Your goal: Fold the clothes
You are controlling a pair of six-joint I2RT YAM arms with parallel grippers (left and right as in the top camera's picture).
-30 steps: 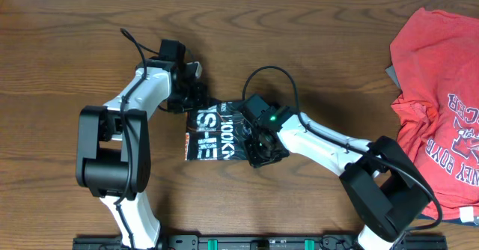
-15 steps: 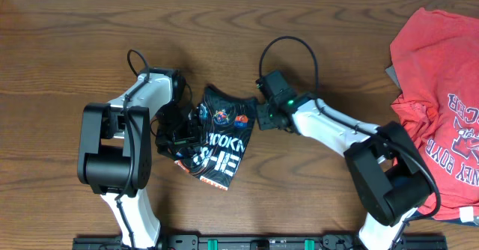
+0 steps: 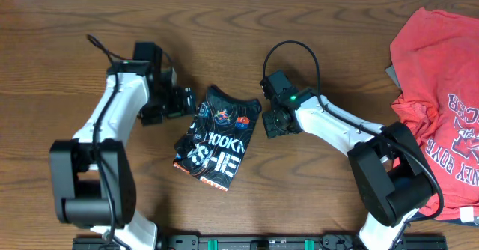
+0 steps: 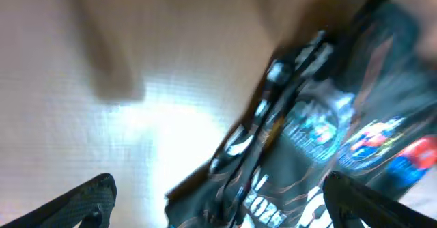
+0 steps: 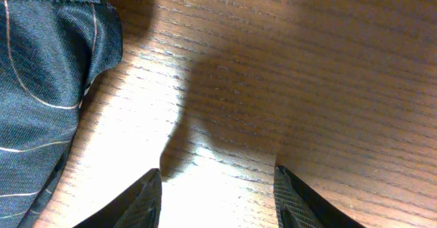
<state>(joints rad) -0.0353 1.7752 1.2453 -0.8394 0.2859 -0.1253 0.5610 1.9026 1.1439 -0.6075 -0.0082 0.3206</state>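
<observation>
Jersey (image 3: 215,139) lies on the counter (image 3: 337,40) near the middle, between the two arms. It is gathered into a compact, tilted oblong with white lettering and small logos facing up. The fold looks close to finished, but the outline is uneven and the lower left corner juts out.

Left claw (image 4: 218,190): spread wide and holding nothing. It sits just beside the jersey's upper left edge, seemingly clear of the cloth. Its wrist view is blurred, so contact cannot be ruled out.

Right claw (image 5: 217,199): half open and empty, with bare wood between its jaws. It is just off the jersey's upper right corner, and the cloth's edge shows at the left of its wrist view.

Handling assessment: the fabric appears thin, light and limp. It will not hold a crease by itself, and it is likely to slide on the smooth wood. Layers may shift or spring open if dragged. The best hold is a shallow pinch at a corner or along a doubled edge, catching all layers together. Pressing flat is safer than pulling.

Red T-shirt (image 3: 434,93) lies crumpled at the far right, well apart and not handled.
</observation>
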